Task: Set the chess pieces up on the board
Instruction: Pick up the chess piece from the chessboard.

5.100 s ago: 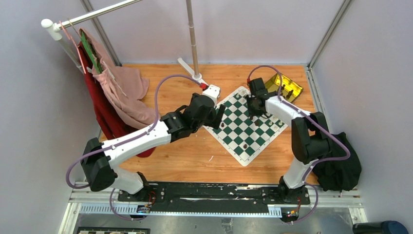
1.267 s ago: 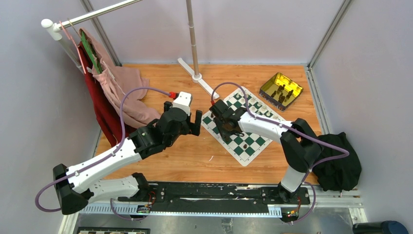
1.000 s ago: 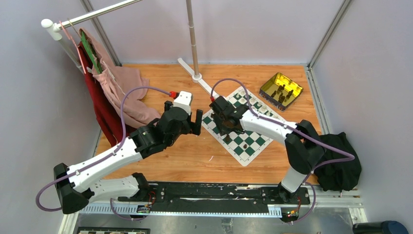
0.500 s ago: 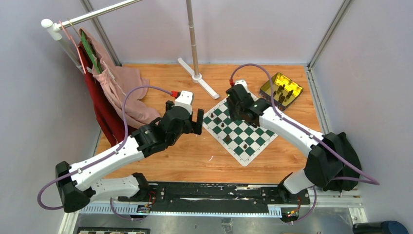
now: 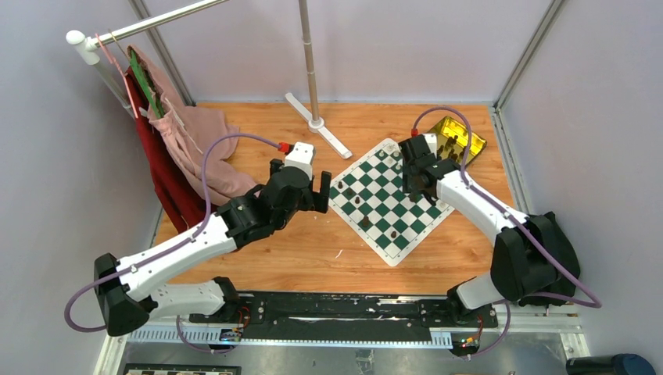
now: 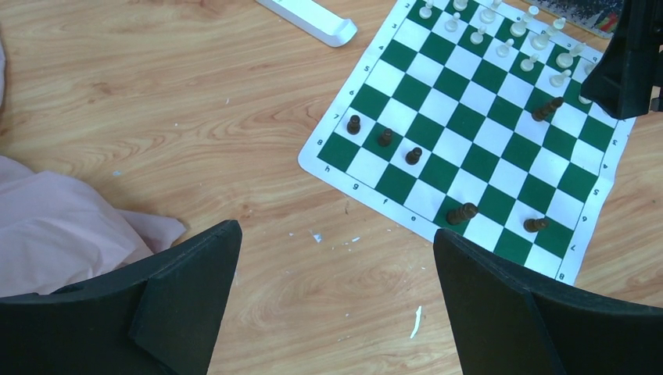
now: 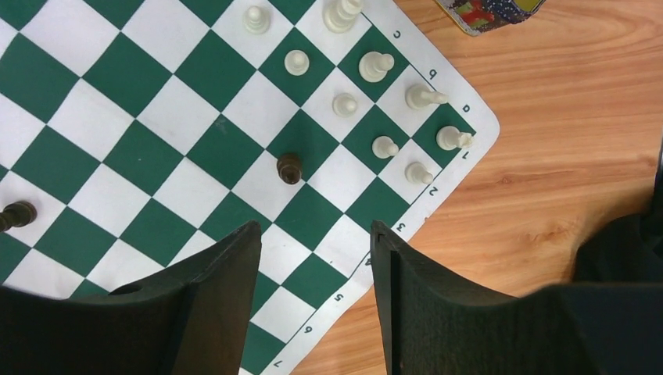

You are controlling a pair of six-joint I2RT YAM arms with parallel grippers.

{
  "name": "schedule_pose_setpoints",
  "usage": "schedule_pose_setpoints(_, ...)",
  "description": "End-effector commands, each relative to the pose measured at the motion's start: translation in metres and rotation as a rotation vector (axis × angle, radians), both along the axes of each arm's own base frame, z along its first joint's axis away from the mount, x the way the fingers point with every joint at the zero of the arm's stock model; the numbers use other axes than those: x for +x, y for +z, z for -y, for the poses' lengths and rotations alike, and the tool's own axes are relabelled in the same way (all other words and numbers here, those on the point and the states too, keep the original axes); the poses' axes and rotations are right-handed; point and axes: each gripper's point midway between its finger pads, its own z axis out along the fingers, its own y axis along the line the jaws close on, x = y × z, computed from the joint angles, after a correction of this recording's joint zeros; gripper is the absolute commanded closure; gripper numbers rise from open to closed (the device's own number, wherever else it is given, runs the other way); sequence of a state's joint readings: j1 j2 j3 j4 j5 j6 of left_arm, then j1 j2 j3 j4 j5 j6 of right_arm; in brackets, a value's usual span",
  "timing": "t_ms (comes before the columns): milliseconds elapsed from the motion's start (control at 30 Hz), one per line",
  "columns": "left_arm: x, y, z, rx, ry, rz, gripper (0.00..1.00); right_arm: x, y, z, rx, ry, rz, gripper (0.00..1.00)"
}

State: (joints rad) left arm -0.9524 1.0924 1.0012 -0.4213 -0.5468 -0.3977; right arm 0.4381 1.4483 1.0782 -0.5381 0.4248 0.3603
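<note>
The left tool [image 6: 335, 232] is spread wide, empty, just left of the board [image 5: 383, 195]; right tool [image 7: 313, 230] parted, gripping nothing, over its right side near a dark piece [image 7: 289, 168].

Upper left, we see a metal rail [image 5: 156, 19] carrying a pink garment [image 5: 199, 144] and a red garment [image 5: 160, 183], both draping down to the wooden tabletop [image 5: 313, 250]. At top centre we find an upright pole [image 5: 309, 62] on a white foot [image 5: 328, 139]. We spot a gold tin [image 5: 467, 138] upper right and a black cloth [image 5: 569, 273] at the right edge.
</note>
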Motion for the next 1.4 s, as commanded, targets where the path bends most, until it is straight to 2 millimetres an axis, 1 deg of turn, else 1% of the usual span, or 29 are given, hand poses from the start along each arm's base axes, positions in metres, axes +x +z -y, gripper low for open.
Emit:
schedule_pose_setpoints(0, 0.004, 0.012, 0.005, -0.016, 0.012, 0.015, 0.00, 0.003, -0.012, 0.009, 0.038, -0.045, -0.004, 0.43)
schedule_pose_setpoints(100, 0.005, 0.011, 0.006, -0.009, 0.012, 0.011, 0.00, 0.006, -0.020, 0.010, 0.060, -0.050, -0.016, 0.43)
schedule_pose_setpoints(367, 0.007, 0.007, 0.007, 0.020, 0.013, 0.001, 0.00, 0.017, -0.042, 0.006, 0.110, -0.042, -0.052, 0.46)
schedule_pose_setpoints(633, 0.009, 0.006, 0.008, 0.051, 0.010, -0.001, 0.00, 0.021, -0.059, 0.004, 0.133, -0.045, -0.083, 0.48)
schedule_pose_setpoints(933, 0.012, 0.003, 0.010, 0.075, 0.005, -0.006, 0.00, 0.025, -0.068, 0.005, 0.144, -0.049, -0.098, 0.51)
schedule_pose_setpoints(1367, 0.014, 0.002, 0.013, 0.085, 0.001, -0.008, 0.00, 0.022, -0.081, 0.004, 0.153, -0.045, -0.130, 0.56)
